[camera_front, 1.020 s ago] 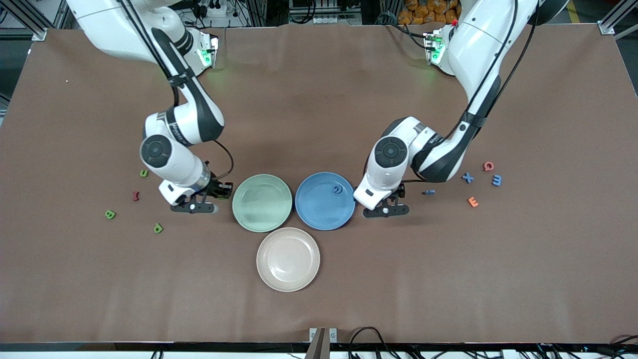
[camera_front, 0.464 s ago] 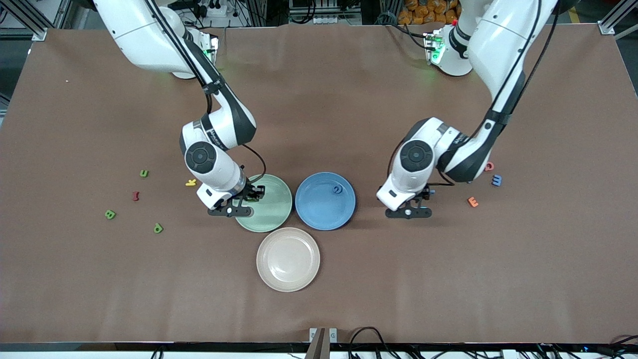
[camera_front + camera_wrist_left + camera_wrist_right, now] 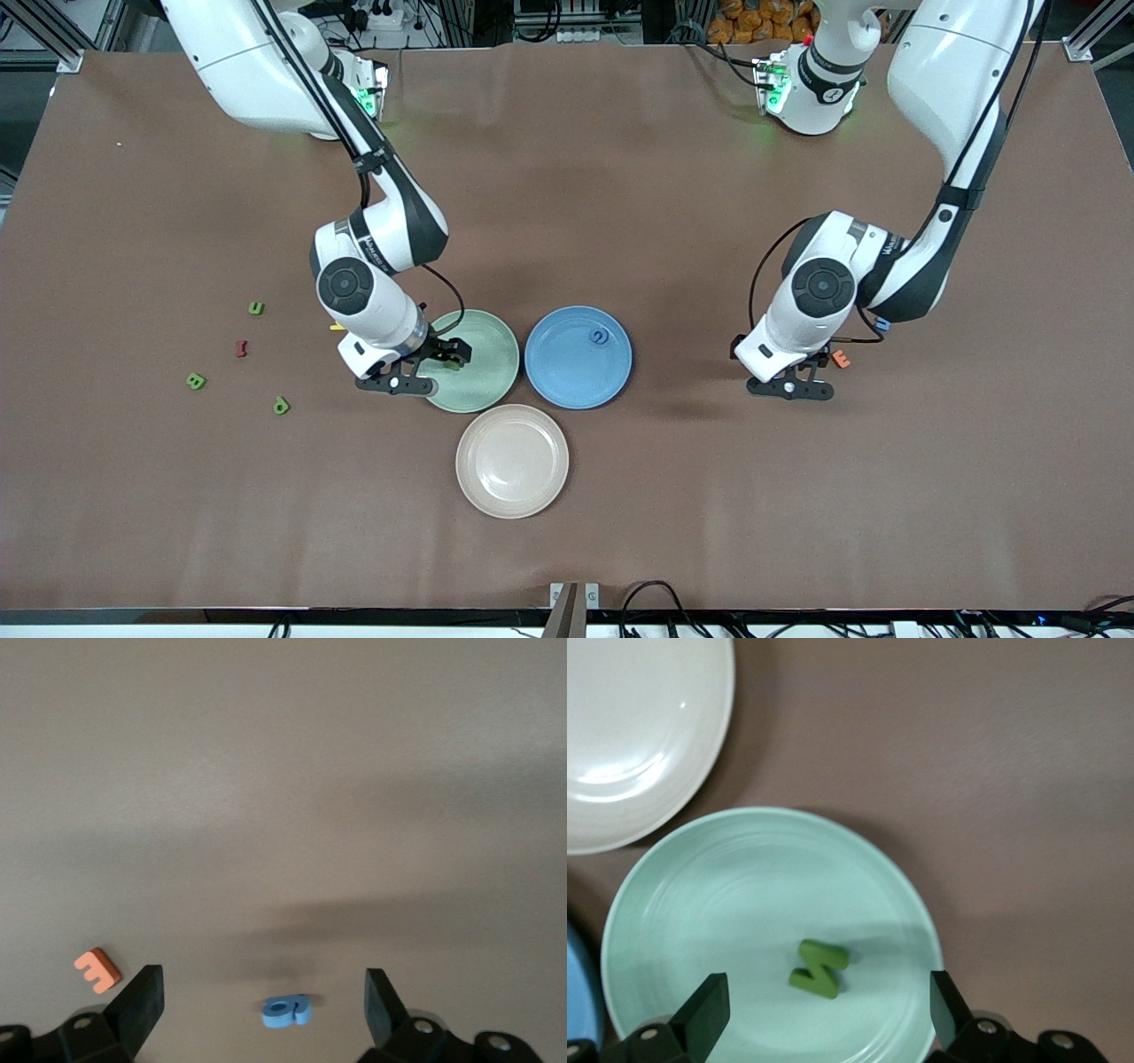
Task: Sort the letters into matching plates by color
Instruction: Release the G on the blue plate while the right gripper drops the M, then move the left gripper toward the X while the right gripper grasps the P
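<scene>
Over the pale green plate [image 3: 483, 377], at its edge toward the right arm's end of the surface [image 3: 567, 177]: the right claw [image 3: 824, 1005], released, fingers spread wide and grasping nothing. Under it, in the plate and apart from both fingers: one green letter [image 3: 819, 968], lying flat.

Just beside that plate, toward the left arm's end: the blue plate [image 3: 567, 377], with one blue letter [image 3: 600, 337] in it, near the rim farther from the front camera. Nearer to the camera, close to both: the cream plate [image 3: 512, 461].

Toward the left arm's end, well apart from the plates: the left claw [image 3: 263, 992], also released, low over the bare surface and holding nothing. Seen between its fingers in the left wrist view, on the surface: a second blue letter [image 3: 285, 1011], not touched. Beside it: an orange letter [image 3: 97, 970]. Partly hidden by the left arm: a further blue letter [image 3: 880, 324].

At the right arm's end, loose on the surface: three green letters [image 3: 256, 308] [image 3: 196, 381] [image 3: 281, 406], well apart from the green plate, with a red letter [image 3: 241, 348] among them. Next to the right arm's wrist, mostly covered: a yellow letter [image 3: 337, 327].
</scene>
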### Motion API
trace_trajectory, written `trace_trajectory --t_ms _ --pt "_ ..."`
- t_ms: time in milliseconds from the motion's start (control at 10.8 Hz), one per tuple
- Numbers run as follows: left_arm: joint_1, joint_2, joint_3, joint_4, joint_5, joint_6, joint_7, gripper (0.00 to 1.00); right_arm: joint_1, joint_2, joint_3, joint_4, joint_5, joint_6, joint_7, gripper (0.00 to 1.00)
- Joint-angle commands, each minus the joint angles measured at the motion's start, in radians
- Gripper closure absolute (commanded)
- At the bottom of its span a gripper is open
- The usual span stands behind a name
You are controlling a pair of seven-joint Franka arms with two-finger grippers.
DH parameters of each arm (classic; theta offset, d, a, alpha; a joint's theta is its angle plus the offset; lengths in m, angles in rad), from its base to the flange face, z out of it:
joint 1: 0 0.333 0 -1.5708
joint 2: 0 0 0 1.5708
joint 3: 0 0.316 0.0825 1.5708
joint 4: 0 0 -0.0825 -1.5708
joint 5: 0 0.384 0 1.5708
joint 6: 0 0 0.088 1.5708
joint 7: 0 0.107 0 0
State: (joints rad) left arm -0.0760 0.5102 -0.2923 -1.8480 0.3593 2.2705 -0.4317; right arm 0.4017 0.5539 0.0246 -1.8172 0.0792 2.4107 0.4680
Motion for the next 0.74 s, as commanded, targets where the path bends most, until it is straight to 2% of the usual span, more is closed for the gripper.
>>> trace_trajectory --t_ms 0,278,649 --pt "0.021 -0.033 -0.01 -0.045 0.027 -0.005 0.028 0.0 -0.003 -0.017 -0.073 0.009 -0.009 -0.016 -0.032 0.0" --pt "0.094 -0.044 -0.013 -0.071 0.027 -0.003 0.094 0.0 -0.035 -0.023 -0.132 0.009 0.007 -0.021 -0.058 0.0" --pt "0.137 -0.051 -0.015 -0.118 0.03 0.03 0.106 0.0 -0.139 -0.014 -0.137 0.004 0.011 -0.022 -0.048 0.0"
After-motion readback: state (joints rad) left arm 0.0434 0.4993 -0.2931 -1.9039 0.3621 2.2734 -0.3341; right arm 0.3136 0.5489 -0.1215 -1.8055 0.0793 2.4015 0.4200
